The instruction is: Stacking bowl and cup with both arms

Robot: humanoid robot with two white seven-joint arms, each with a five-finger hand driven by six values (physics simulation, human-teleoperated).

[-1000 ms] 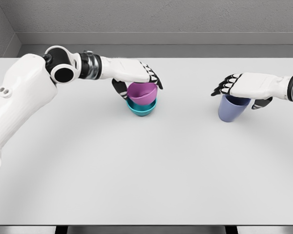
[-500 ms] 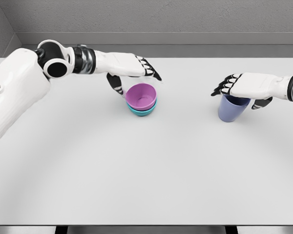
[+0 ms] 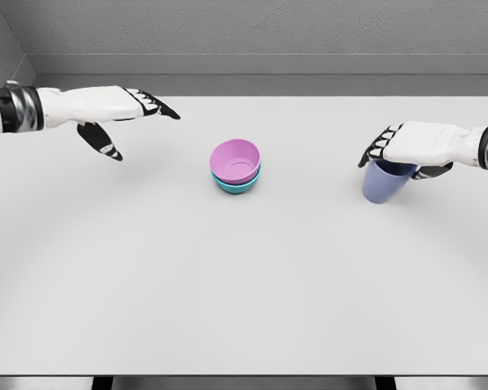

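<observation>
A purple bowl (image 3: 235, 159) sits nested in a teal bowl (image 3: 237, 184) near the middle of the white table (image 3: 244, 276). My left hand (image 3: 128, 122) hovers open at the far left, well away from the bowls, fingers stretched out and thumb hanging down. A blue-violet cup (image 3: 385, 181) stands upright at the right. My right hand (image 3: 398, 154) covers its rim from above, with fingers curled over the left side and the thumb on the near right side.
The grey back wall (image 3: 260, 32) runs behind the table's far edge.
My left hand let go of the purple bowl, which settled into the teal one, and drew back to the left. The right hand's fingers curled tighter over the cup.
</observation>
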